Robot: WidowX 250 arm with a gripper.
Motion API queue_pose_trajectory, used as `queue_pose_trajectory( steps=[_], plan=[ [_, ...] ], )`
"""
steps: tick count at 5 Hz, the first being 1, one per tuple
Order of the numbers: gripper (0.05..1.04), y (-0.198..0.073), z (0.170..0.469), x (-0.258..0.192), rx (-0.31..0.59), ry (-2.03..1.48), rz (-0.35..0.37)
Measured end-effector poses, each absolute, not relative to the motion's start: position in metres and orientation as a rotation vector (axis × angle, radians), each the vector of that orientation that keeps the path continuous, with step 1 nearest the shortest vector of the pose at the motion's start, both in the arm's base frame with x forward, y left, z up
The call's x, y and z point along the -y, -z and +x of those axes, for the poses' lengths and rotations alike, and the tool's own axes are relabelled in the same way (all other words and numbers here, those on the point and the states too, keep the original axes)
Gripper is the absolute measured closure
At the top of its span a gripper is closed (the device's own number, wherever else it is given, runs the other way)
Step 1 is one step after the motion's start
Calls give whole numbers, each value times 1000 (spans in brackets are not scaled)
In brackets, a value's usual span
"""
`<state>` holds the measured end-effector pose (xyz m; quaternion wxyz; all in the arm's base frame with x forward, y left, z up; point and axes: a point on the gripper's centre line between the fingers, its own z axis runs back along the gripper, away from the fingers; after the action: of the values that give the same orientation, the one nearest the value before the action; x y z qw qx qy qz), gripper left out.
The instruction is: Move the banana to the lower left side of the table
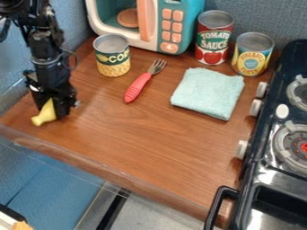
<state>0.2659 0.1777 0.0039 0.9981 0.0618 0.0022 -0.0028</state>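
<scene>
The banana (45, 114) is seen at the left of the frame, near the desk's (138, 137) left corner, its upper part hidden by the gripper (55, 110). Whether it is pinched or loose cannot be told. The move is judged nearly done, as the lower left side seems reached; only a clean release and withdrawal may be left.

The black metal-and-plastic gripper (54, 107) is hanging over the brown wooden surface's (144, 139) left end, a yellow, tapering banana (44, 117) poking out beneath. A red-handled fork (138, 87) is lying left of a folded, pale-teal cloth (208, 93).
</scene>
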Motion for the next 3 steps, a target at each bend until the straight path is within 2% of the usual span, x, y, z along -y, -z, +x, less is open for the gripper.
queue_pose_trajectory(
  steps=[1,2,3],
  plan=[
    [484,-4,269,-178,17,13,120],
    [189,-4,267,-172,3,12,80],
    [77,-39,284,-175,97,4,77]
  ],
)
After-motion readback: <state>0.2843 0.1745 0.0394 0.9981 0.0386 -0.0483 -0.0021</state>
